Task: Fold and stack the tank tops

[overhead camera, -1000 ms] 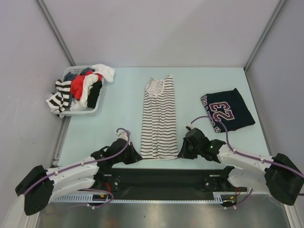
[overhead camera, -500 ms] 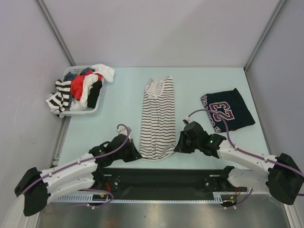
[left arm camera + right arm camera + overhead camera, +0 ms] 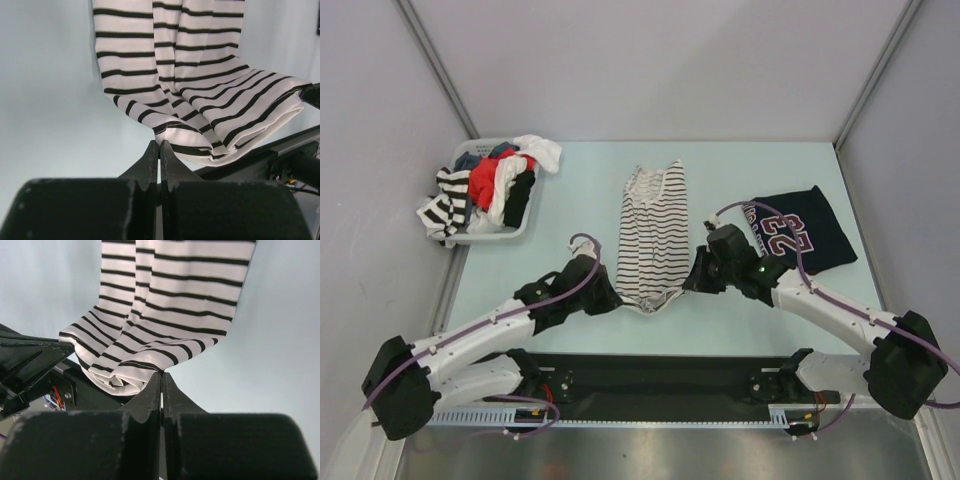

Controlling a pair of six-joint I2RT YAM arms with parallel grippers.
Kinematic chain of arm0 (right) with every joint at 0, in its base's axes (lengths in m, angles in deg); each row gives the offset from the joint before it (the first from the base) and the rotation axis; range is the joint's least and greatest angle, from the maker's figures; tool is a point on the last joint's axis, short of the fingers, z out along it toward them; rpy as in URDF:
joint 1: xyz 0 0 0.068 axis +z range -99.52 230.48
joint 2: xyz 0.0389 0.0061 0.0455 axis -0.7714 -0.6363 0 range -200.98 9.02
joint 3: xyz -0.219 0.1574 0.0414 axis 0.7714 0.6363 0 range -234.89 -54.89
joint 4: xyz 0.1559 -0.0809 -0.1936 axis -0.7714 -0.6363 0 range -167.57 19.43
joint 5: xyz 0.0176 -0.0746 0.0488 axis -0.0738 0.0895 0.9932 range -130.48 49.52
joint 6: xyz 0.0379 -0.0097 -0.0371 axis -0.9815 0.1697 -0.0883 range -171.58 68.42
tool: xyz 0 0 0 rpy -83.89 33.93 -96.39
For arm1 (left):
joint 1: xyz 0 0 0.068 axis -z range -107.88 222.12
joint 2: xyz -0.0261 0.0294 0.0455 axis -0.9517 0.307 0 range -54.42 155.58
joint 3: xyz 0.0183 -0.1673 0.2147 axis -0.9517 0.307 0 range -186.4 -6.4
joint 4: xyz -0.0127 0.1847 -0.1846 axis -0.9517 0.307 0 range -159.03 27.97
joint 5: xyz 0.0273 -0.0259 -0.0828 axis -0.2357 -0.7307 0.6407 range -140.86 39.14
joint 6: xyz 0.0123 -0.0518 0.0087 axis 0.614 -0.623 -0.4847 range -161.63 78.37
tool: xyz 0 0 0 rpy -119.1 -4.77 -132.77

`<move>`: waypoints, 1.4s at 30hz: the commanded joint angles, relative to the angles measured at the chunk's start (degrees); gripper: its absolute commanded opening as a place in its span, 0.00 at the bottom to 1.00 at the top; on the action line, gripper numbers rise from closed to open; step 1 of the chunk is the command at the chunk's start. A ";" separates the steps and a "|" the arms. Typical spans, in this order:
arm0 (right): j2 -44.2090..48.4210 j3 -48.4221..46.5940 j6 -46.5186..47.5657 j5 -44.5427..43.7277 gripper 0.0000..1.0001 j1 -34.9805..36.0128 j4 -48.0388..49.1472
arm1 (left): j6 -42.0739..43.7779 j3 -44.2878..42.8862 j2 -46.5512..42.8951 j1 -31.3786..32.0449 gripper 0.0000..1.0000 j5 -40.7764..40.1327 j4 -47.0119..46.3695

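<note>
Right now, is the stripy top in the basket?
No, the striped top lies on the table, apart from the basket.

basket left, striped top middle, jersey right

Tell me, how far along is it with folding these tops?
The navy jersey lies folded at the right of the table: looks done. In hand: the left gripper and right gripper each pinch the lifted near hem of the striped top. Left: finish that fold and stack the two.
</note>
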 commanded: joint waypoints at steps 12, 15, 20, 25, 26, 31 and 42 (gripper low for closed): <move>-9.92 -14.34 8.27 0.95 0.03 -7.46 -0.42 | 11.09 -15.60 13.29 -11.14 0.00 1.44 -0.16; -13.61 -18.11 10.11 -1.60 0.03 -7.99 -0.77 | 12.58 -18.24 17.41 -13.43 0.00 2.31 -1.12; -19.85 -23.75 12.67 -3.71 0.02 -9.39 -2.18 | 15.31 -24.73 24.01 -16.15 0.00 3.02 -1.74; -24.16 -27.27 14.07 -3.80 0.01 -12.11 -0.86 | 16.71 -29.84 29.28 -16.94 0.00 1.27 -2.00; -24.87 -28.58 14.16 -4.15 0.02 -12.47 -0.77 | 16.81 -31.67 30.08 -17.12 0.00 0.83 -1.57; -29.43 -31.40 14.25 -3.10 0.01 -14.49 0.72 | 17.51 -35.73 34.74 -18.09 0.00 0.30 -1.30; -35.77 -36.85 15.57 -1.52 0.00 -16.25 4.06 | 17.95 -40.74 41.86 -20.11 0.00 1.79 -3.94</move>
